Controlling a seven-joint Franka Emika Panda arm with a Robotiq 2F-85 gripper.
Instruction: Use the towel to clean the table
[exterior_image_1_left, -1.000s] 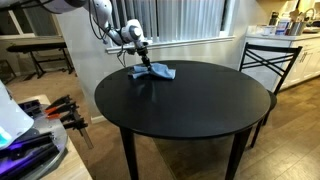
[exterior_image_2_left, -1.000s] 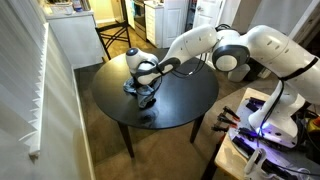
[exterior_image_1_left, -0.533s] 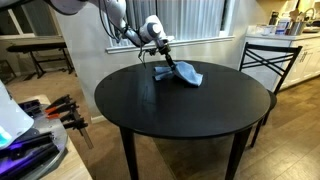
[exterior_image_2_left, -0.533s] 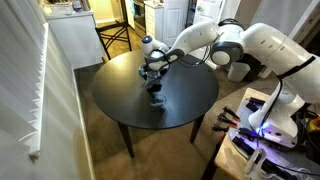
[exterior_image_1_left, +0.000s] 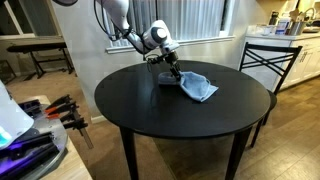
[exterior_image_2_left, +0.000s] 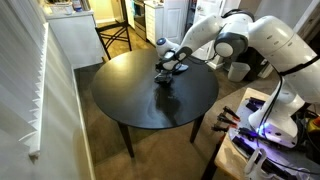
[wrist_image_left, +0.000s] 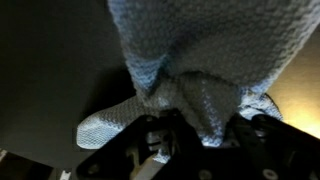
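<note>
Black round table (exterior_image_1_left: 140, 112) stands by a blinded window, with a chair (exterior_image_1_left: 268, 60) beside it. On the table's far part lies the blue towel (exterior_image_1_left: 198, 88). Its long axis slants past the gripper (exterior_image_1_left: 172, 72) toward the chair side. In the wrist view, cloth is bunched between the closed jaws, which pinch it partway along.
</note>
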